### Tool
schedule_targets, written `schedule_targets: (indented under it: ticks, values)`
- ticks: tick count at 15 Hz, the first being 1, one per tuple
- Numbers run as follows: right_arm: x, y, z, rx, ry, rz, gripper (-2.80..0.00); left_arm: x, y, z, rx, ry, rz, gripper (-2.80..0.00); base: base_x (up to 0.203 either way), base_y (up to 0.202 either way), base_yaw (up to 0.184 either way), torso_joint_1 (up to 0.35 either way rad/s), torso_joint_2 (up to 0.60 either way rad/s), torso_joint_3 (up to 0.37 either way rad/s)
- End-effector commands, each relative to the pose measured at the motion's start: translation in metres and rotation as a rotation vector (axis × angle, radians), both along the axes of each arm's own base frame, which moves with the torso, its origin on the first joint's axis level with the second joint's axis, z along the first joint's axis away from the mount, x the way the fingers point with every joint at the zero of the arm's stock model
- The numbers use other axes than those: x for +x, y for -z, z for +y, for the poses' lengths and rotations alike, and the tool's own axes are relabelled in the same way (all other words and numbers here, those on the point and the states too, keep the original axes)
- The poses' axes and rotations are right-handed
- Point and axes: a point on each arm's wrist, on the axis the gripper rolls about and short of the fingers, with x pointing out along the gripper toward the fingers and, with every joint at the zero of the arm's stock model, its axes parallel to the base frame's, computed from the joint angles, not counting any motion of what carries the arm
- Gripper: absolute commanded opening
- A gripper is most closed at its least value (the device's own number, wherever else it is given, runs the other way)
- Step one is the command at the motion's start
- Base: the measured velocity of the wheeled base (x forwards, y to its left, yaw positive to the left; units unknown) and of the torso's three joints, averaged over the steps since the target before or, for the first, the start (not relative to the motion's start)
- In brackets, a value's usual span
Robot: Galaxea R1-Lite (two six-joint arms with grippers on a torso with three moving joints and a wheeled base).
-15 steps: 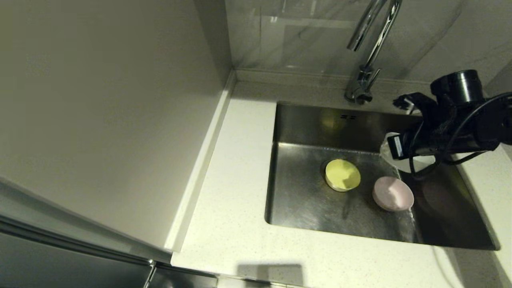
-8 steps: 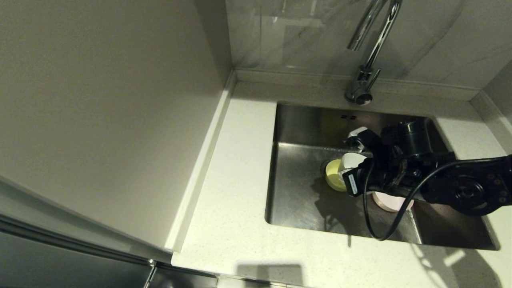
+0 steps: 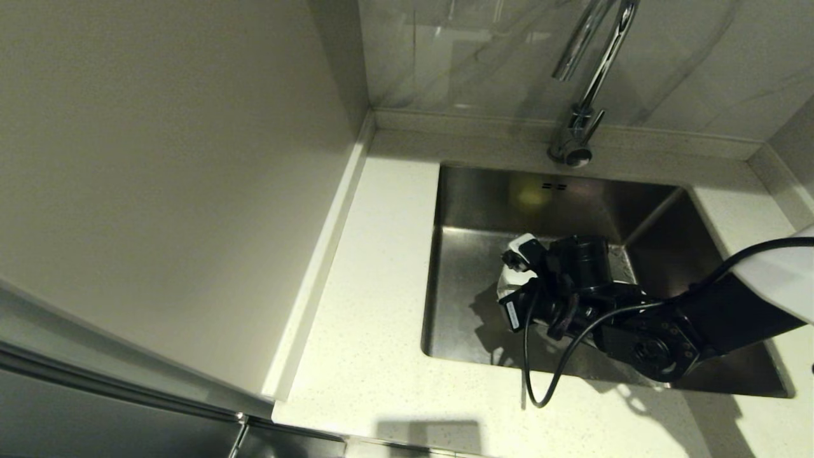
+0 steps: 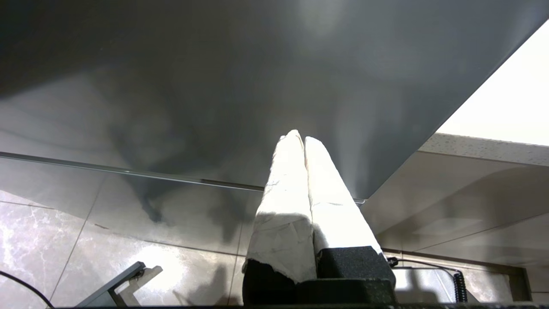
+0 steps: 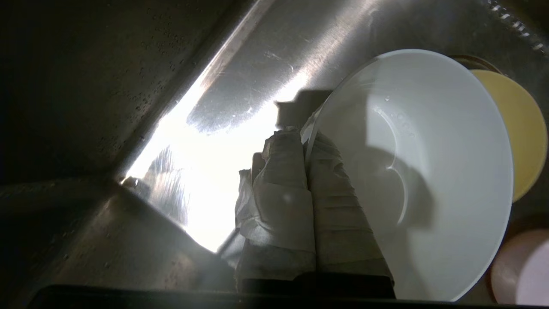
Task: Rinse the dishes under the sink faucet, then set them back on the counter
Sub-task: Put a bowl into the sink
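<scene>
Dishes sit low inside the steel sink [image 3: 470, 210]: the right gripper [image 5: 305, 141], fingers pinched tight on the rim of the white bowl [image 5: 429, 171], holds it tilted near the sink floor, with the yellow-green bowl [image 5: 525, 133] and pink bowl [image 5: 521, 274] just beyond it.

Our right pincer [image 5: 305, 141] sits low in the sink [image 3: 470, 203], clamped on the white bowl's [image 5: 429, 171] rim, and its arm crosses the basin from the right, filling the near half. The yellow-green bowl [image 5: 525, 128] and pink bowl [image 5: 521, 270] lie just beside the white one, crowding that side. We see bare steel floor toward the left wall. The faucet [image 3: 588, 70] arches over the back edge. The surface [image 3: 375, 305] left of the sink lies open.
</scene>
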Motion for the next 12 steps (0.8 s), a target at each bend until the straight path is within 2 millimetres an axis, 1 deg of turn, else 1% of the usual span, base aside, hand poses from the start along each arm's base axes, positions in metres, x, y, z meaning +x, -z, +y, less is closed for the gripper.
schedule_targets:
  ticks: [1, 5, 6, 8, 10, 12]
  values:
    - [0.013, 0.027, 0.008, -0.021, -0.006, 0.026, -2.8, 0.0, 0.0, 0.0, -0.001, -0.001, -0.002, -2.8, 0.0, 0.0, 0.0, 0.0, 0.0, 0.0]
    - [0.039, 0.033, 0.02, -0.013, 0.009, -0.038, -2.8, 0.0, 0.0, 0.0, -0.001, -0.001, -0.002, -2.8, 0.0, 0.0, 0.0, 0.0, 0.0, 0.0]
    - [0.046, 0.032, 0.022, -0.011, 0.013, -0.057, -2.8, 0.0, 0.0, 0.0, -0.001, -0.001, -0.002, -2.8, 0.0, 0.0, 0.0, 0.0, 0.0, 0.0]
    - [0.059, 0.023, 0.027, 0.007, 0.02, -0.104, -2.8, 0.0, 0.0, 0.0, -0.001, -0.001, -0.002, -2.8, 0.0, 0.0, 0.0, 0.0, 0.0, 0.0]
    - [0.066, 0.022, 0.029, -0.001, 0.016, -0.126, -2.8, 0.0, 0.0, 0.0, -0.001, -0.001, -0.002, -2.8, 0.0, 0.0, 0.0, 0.0, 0.0, 0.0]
    - [0.068, 0.032, 0.03, -0.015, 0.014, -0.109, -2.8, 0.0, 0.0, 0.0, -0.001, -0.001, -0.002, -2.8, 0.0, 0.0, 0.0, 0.0, 0.0, 0.0]
